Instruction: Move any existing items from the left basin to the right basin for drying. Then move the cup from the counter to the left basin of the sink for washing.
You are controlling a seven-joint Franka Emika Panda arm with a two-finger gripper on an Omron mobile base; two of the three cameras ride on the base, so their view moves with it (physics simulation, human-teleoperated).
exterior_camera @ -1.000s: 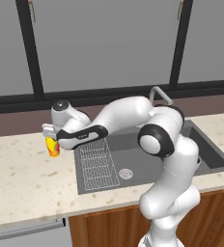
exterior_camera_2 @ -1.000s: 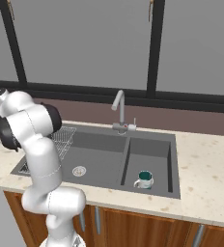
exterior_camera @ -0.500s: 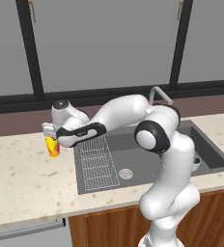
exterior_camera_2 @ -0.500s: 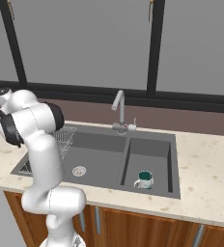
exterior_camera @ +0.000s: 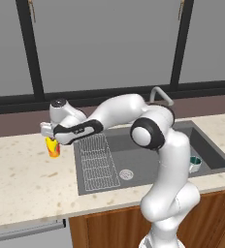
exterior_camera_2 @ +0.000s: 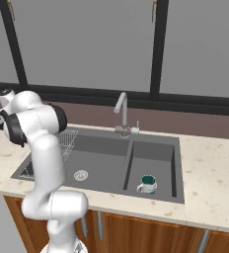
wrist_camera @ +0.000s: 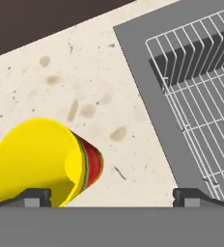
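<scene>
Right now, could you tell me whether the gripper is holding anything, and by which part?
Nothing is held: the gripper hangs open above the cup.

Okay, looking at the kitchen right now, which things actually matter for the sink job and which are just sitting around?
Part of the job:
cup on the counter
left basin
right basin
teal mug, already in the right basin
gripper, open above the cup

Just lying about:
faucet
wire rack
</scene>
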